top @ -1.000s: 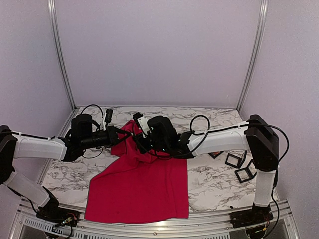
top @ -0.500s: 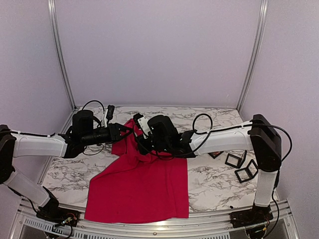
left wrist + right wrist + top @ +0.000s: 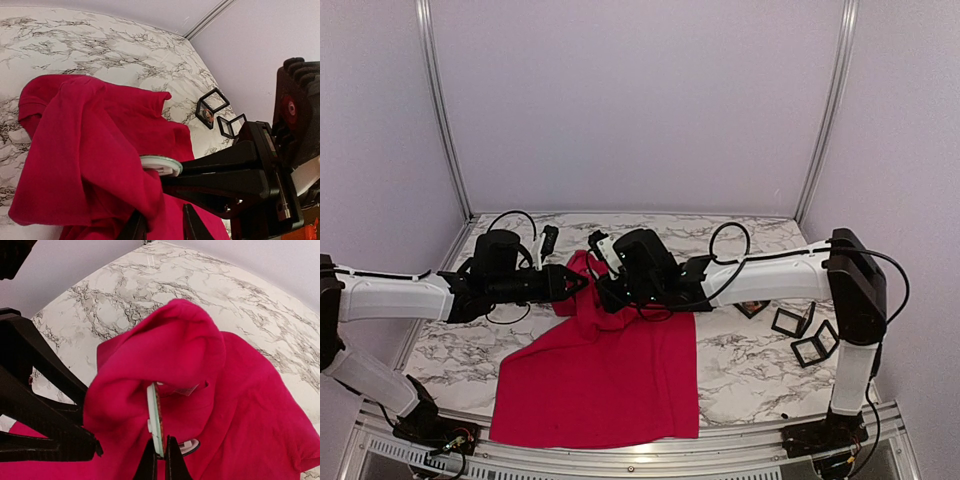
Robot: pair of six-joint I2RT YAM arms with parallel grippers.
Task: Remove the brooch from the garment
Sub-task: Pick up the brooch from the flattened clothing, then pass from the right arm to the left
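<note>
The red garment (image 3: 605,370) lies on the marble table, its upper part lifted into a bunch between the two arms. The brooch (image 3: 157,415), a thin round disc with a pale green rim, stands edge-on against the cloth. My right gripper (image 3: 159,466) is shut on its lower rim. In the left wrist view the brooch (image 3: 161,165) pokes out of a fold, with the right gripper's black fingers (image 3: 215,167) clamped on it. My left gripper (image 3: 162,229) is open, and a hanging fold of garment sits between its fingers. The two grippers meet at the bunch, the left gripper (image 3: 577,283) coming from the left.
A second small round piece (image 3: 189,446) sits in the cloth just right of my right fingers. Small black open frames (image 3: 790,322) lie on the table at the right, under the right arm, and show as frames (image 3: 212,106) in the left wrist view. Walls enclose the table.
My left gripper has stayed beside the bunched cloth, and has gone from shut to open. My right gripper has closed on the brooch.
</note>
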